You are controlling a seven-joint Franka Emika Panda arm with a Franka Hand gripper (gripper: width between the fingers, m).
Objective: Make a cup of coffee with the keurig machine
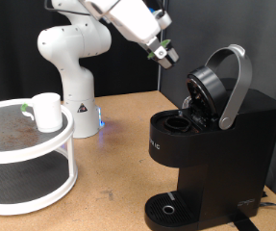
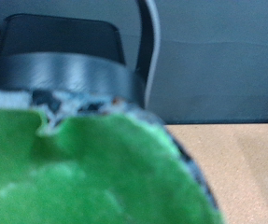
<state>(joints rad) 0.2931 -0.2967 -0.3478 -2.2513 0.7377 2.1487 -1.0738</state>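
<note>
The keurig machine (image 1: 214,144) stands at the exterior view's right with its lid (image 1: 207,91) open and its silver-grey handle (image 1: 236,82) raised; the pod chamber (image 1: 181,123) is exposed. My gripper (image 1: 163,53) hangs in the air up and to the left of the open lid, shut on a green-topped pod (image 1: 156,56). In the wrist view the pod's green top (image 2: 87,177) fills the foreground, blurred, with the machine (image 2: 63,42) and its handle (image 2: 150,47) behind. The white cup (image 1: 47,112) sits on the round tray, far from the gripper.
A white two-tier round tray (image 1: 22,144) stands at the exterior view's left, with a small green patch on the cup's handle. The arm's base (image 1: 75,67) is behind it. The machine's round drip base (image 1: 168,210) holds nothing. The table is wood (image 1: 118,164).
</note>
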